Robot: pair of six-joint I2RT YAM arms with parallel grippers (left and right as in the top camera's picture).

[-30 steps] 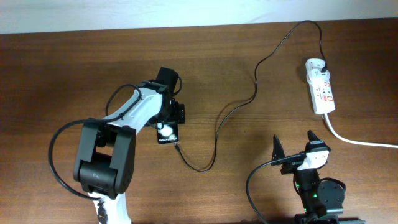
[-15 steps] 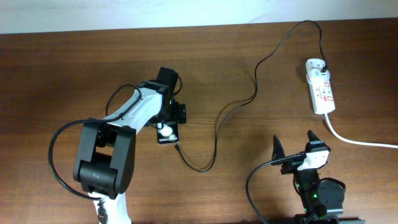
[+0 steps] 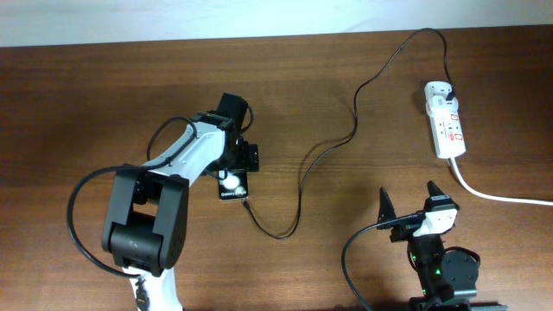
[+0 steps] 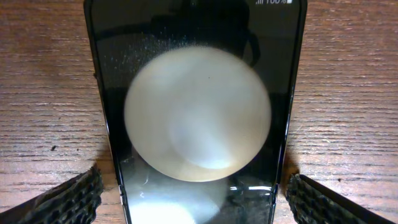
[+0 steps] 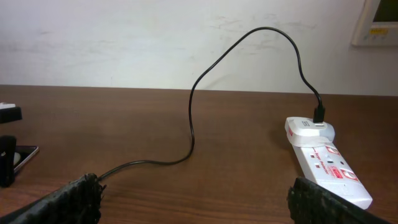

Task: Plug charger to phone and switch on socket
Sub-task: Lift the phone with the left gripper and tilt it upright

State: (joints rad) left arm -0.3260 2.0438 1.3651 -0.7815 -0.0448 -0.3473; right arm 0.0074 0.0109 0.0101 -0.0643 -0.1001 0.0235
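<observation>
The black phone [image 3: 232,187] lies flat on the wooden table; its glossy screen [image 4: 198,112] fills the left wrist view and reflects a bright round light. My left gripper [image 3: 233,173] hangs just above it, open, with one finger on each side of the phone [image 4: 68,199] and a gap to both edges. The thin black charger cable [image 3: 333,147] runs from the adapter on the white socket [image 3: 446,121] to a plug tip [image 3: 248,206] lying by the phone's near end. My right gripper [image 3: 408,200] is open and empty, well short of the socket [image 5: 326,165].
A thick white cord [image 3: 501,197] leaves the socket toward the right edge. The cable arcs above the table in the right wrist view [image 5: 193,118]. A white wall bounds the table's far side [image 5: 155,43].
</observation>
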